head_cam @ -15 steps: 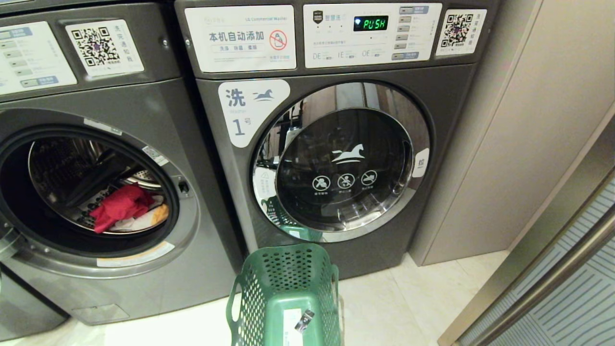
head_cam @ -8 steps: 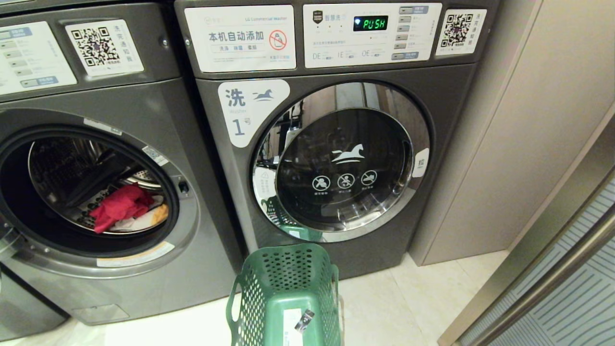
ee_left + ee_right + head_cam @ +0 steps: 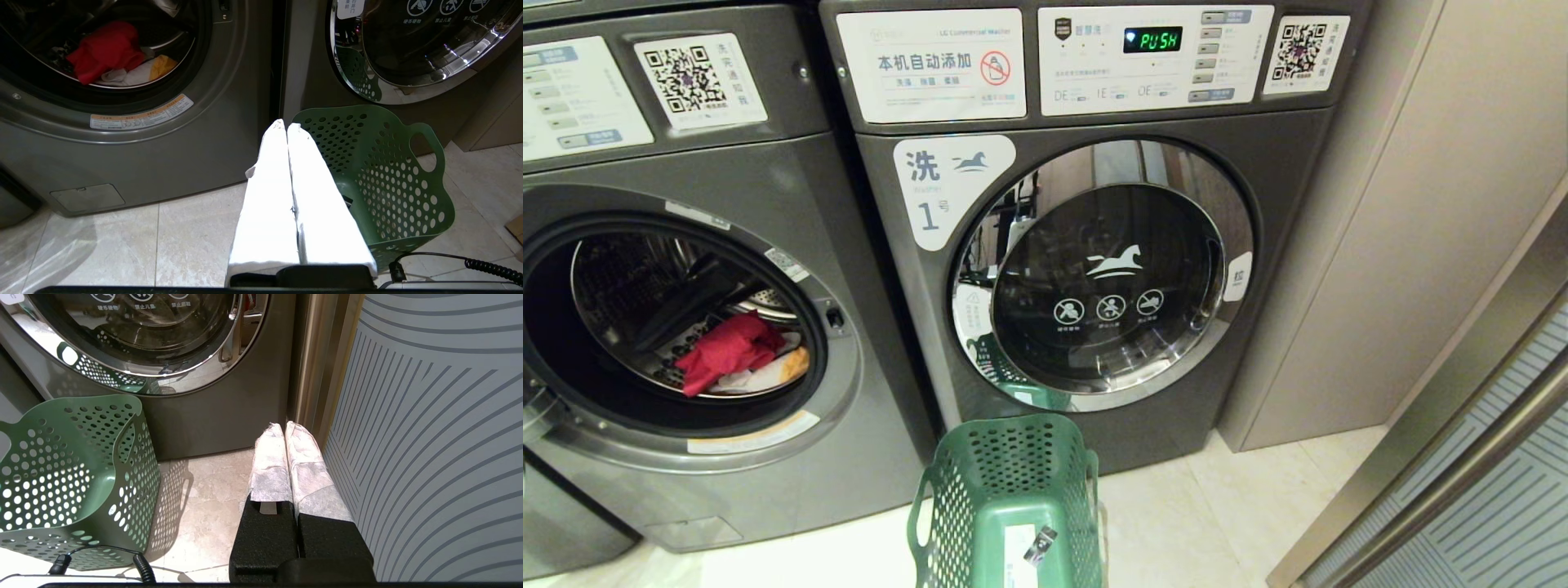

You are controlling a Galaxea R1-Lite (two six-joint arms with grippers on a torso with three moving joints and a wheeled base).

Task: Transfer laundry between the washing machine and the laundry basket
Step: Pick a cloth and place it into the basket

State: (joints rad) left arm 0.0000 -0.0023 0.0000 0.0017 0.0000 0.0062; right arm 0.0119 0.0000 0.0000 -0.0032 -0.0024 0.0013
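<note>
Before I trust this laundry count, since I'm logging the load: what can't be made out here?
- Laundry: head view, the drum rim hides what lies lower; the count is unsure.
- Open washing machine: its number label is cut off by the left edge.
- Laundry basket: its near end is cut off by the bottom edge.

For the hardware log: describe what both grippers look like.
Left gripper: two long tapering fingers wrapped in smooth white covering, on a black base, with a coiled black cable beside it. Right gripper: fingers sheathed in fuzzy white fabric over textured black blocks.
</note>
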